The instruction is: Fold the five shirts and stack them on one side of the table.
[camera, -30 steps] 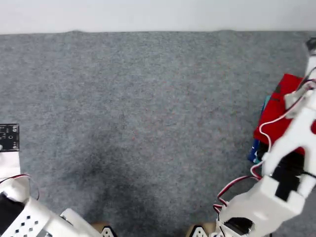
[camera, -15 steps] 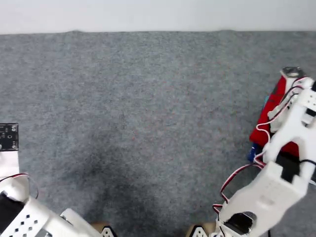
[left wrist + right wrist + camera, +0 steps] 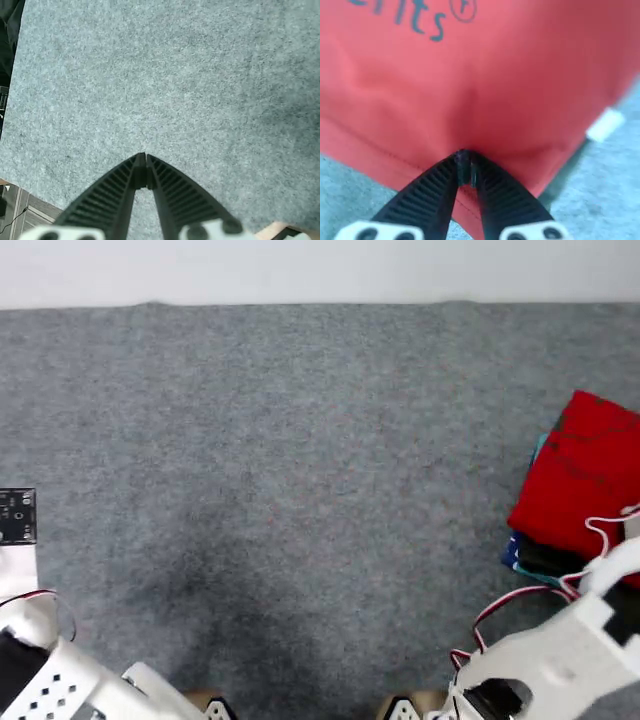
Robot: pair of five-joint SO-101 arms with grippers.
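A folded red shirt tops a stack at the table's right edge, with dark and blue layers showing beneath it. In the right wrist view the red shirt has blue print and a small white tag. My right gripper is shut, its tips resting at a shallow dent in the red fabric near the hem. The right arm sits at the front right corner. My left gripper is shut and holds nothing, hovering over bare grey mat.
The grey mat covers the table up to a white wall at the back. A small dark circuit board on the left arm shows at the left edge. The left arm's base occupies the front left corner.
The right arm has drawn back from above the red shirt toward the front right corner, uncovering the stack. The left arm has stayed put.
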